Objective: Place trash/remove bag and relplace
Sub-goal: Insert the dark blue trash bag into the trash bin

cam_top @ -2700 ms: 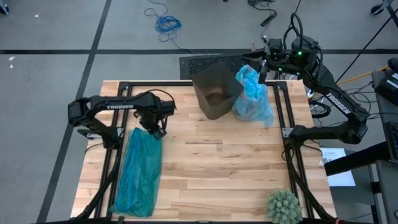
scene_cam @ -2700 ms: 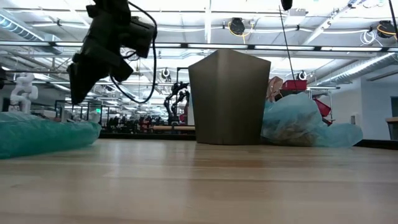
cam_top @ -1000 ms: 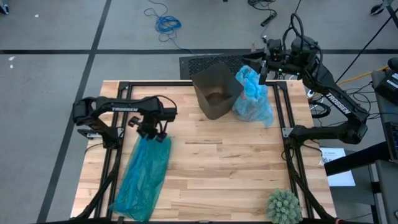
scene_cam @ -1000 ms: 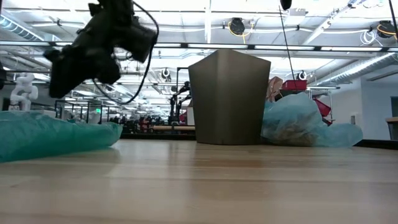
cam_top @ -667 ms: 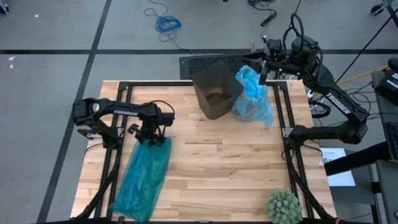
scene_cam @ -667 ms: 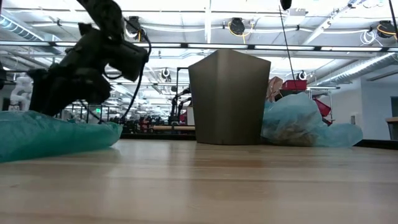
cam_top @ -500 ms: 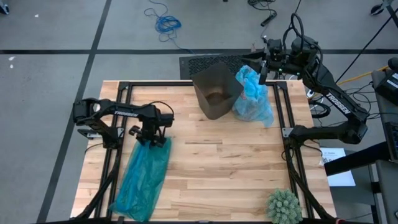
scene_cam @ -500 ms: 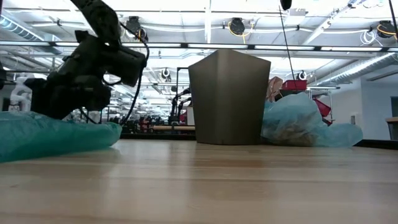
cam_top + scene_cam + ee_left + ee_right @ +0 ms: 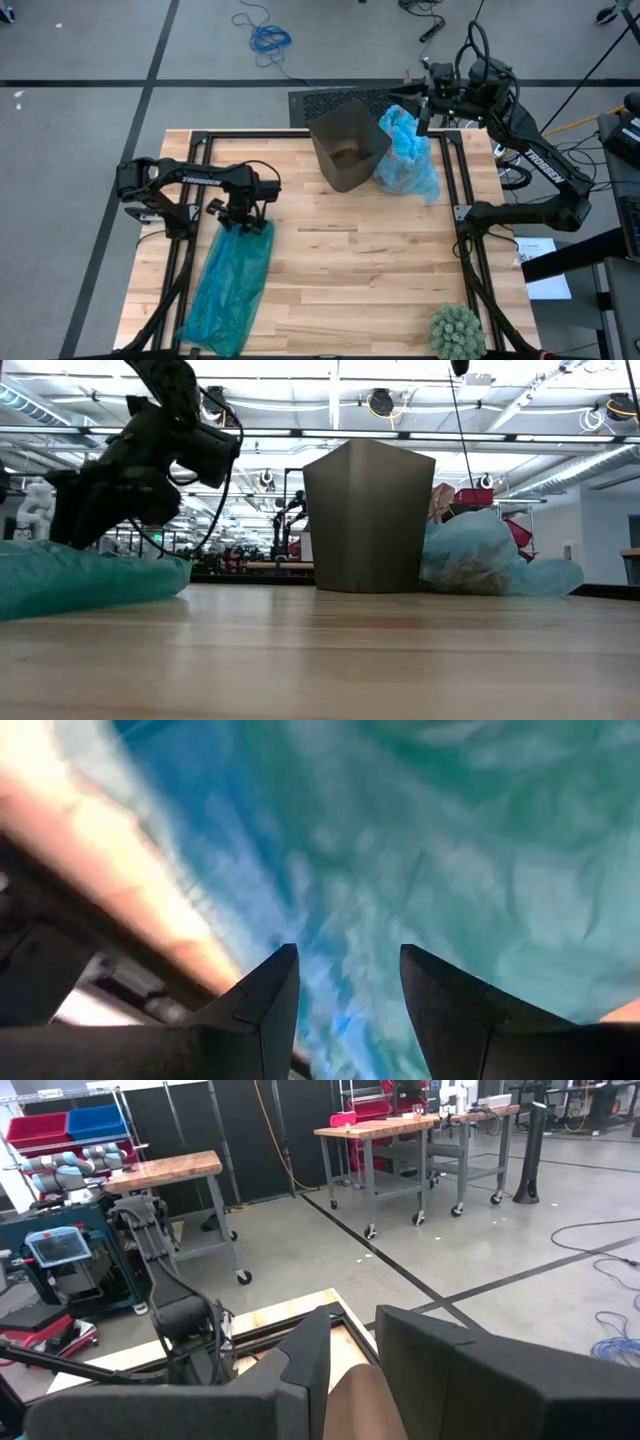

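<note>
Bin unlined; filled bag just beside it. Left gripper, jaws parted, over teal bag: relining remains.

Two dark arms, white TROSSEN lettering on links, black cables looped near wrists, dark tapered fingers.

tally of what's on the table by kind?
Plastic bags: 2, the teal-green bag and the pale blue bag
Bins: 1, the dark bin
Spiky balls: 1, the green ball
Total: 4
</note>
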`<state>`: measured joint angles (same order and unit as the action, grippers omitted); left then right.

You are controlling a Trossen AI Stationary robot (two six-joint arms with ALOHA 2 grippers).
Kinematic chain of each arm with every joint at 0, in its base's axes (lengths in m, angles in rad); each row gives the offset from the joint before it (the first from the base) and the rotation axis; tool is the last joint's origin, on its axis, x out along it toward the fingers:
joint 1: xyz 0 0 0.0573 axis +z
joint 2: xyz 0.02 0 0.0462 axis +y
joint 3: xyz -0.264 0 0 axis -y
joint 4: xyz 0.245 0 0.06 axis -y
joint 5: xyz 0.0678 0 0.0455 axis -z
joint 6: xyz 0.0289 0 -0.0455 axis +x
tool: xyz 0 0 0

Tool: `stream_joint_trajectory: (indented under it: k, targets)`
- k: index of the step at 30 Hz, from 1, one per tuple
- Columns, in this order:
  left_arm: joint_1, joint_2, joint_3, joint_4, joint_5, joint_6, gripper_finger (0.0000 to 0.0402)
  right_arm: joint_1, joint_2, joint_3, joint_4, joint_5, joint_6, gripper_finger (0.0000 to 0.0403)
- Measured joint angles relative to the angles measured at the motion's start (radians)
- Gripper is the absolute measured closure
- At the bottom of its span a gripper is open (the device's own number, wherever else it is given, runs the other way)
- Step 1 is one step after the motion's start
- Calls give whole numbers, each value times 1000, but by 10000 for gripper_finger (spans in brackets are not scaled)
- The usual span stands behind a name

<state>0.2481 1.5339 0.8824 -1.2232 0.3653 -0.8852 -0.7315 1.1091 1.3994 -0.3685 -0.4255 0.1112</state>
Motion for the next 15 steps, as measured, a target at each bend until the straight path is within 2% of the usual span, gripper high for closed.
stream_joint_trajectory:
  k: [6,15]
  targets:
    - [18,1,-80,66,11,-54,230,0,0,0,2,0,17,325]
    - [20,1,-82,67,-8,-60,230,0,0,0,2,0,19,325]
